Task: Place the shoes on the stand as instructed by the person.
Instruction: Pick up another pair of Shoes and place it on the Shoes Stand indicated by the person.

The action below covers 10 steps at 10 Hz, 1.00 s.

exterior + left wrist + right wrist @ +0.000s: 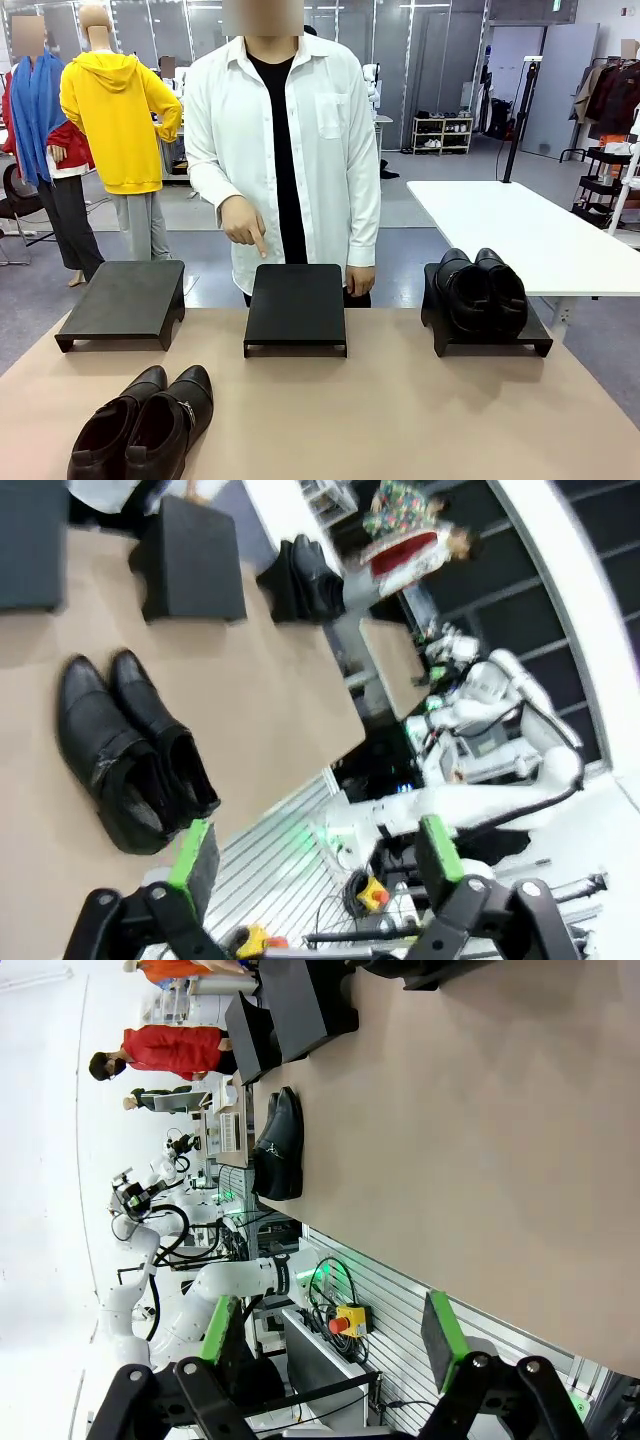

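An ankle-high pair of black shoes (145, 420) with a small buckle stands on the table near the front left. A lower-cut black pair (482, 290) sits on the right stand (535, 340). The person (285, 130) stands behind the table, one hand (245, 225) pointing a finger down at the bare middle stand (295, 305). My left gripper (318, 855) is open and empty, off the table's edge; the buckled shoes (130, 750) lie ahead of it to the left. My right gripper (333, 1330) is open and empty too, with the same shoes (280, 1145) far beyond it.
A third black stand (120, 300) sits bare at the left. The left wrist view shows the middle stand (190, 560) and the low shoes (305, 575) farther off. A white table (520, 230) stands behind at the right.
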Available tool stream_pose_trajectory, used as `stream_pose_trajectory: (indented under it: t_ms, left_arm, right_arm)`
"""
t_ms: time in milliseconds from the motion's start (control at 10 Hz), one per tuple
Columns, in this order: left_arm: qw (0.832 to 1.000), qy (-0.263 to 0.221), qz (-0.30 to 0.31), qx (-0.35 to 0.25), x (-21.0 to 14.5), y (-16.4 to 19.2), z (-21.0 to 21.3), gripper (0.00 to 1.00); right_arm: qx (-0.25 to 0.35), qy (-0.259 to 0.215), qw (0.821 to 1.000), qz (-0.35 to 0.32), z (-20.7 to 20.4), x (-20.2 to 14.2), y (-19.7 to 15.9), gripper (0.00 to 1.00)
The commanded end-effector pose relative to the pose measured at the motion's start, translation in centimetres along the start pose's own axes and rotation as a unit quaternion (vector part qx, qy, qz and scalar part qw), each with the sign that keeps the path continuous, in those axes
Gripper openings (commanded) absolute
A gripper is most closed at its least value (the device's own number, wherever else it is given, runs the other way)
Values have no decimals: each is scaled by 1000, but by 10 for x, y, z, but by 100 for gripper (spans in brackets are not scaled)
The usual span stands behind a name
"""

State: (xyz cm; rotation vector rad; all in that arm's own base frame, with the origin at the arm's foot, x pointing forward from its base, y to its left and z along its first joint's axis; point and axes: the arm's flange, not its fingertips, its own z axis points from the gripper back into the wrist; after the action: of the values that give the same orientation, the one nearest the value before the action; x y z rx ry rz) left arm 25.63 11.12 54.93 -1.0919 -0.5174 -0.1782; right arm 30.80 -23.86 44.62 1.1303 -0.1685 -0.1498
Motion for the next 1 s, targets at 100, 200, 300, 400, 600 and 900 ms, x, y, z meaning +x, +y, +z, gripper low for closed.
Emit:
stream_pose_trajectory:
  t_ms: [100, 200, 300, 400, 600, 900]
  left_arm:
    - [993, 100, -7, 56, 59, -48, -61, 100]
    - [988, 129, -7, 88, 68, -61, -87, 100]
    - [978, 163, 11, 128, 70, -69, -114, 100]
    - [967, 180, 30, 178, 71, -71, -137, 100]
    - [947, 189, 35, 259, 60, -60, -172, 100]
    - [918, 158, 31, 363, 19, -35, -212, 100]
  right_arm:
    - [-9, 2, 1000, 3, 1, -2, 0, 91]
    - [-9, 2, 1000, 3, 1, -2, 0, 91]
    - [-9, 2, 1000, 3, 1, -2, 0, 91]
    - [-9, 2, 1000, 3, 1, -2, 0, 91]
    - [-9, 2, 1000, 3, 1, -2, 0, 91]
    - [-9, 2, 1000, 3, 1, -2, 0, 91]
